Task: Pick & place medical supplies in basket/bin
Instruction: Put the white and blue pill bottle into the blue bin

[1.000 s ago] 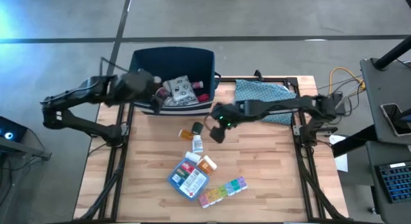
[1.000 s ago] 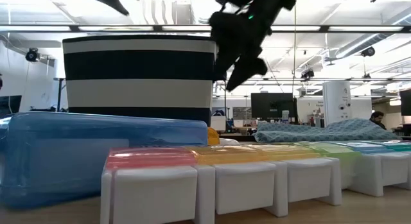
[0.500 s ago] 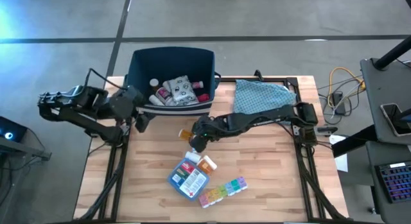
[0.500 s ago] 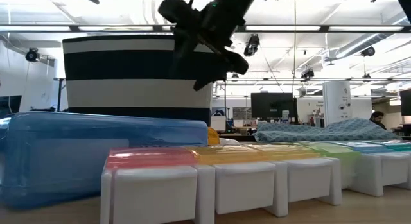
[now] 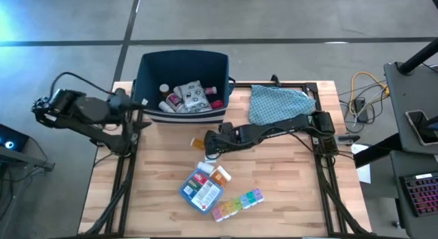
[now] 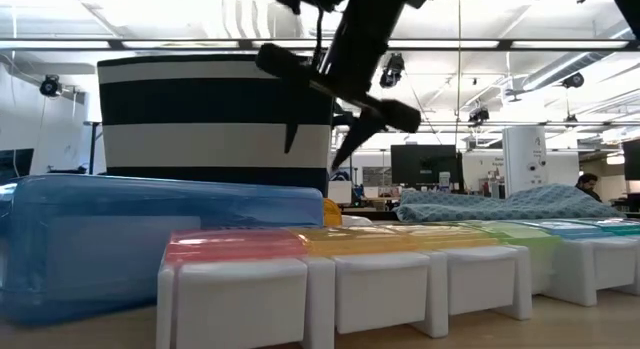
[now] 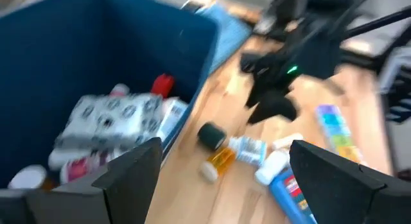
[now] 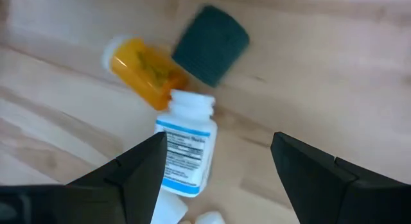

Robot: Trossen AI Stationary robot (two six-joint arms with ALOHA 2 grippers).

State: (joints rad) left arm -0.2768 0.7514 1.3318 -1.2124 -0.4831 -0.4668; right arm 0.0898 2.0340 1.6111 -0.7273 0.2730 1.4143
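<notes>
The navy bin (image 5: 182,81) with a white stripe (image 6: 215,149) stands at the table's far edge and holds several supplies (image 7: 109,118). An orange pill bottle (image 8: 144,70), a dark roll (image 8: 210,36) and a white bottle with a blue label (image 8: 186,153) lie on the wood. My right gripper (image 8: 218,179) is open above them (image 5: 211,147), touching nothing. The blue pouch (image 5: 200,191), a white and orange bottle (image 5: 220,174) and the rainbow pill organizer (image 5: 237,203) lie nearer the front. My left gripper (image 5: 139,106) is open and empty beside the bin's left wall.
A teal patterned cloth (image 5: 277,102) lies at the table's far right, beside the bin. Bare wood shows at the table's left and right front (image 5: 137,191). Black frame rails run along both sides (image 5: 321,164).
My left gripper has drawn back from over the bin toward the table's left edge. My right gripper has gone toward the table's left and near edge and down, and now hangs over the loose bottles. The supplies on the table have kept still.
</notes>
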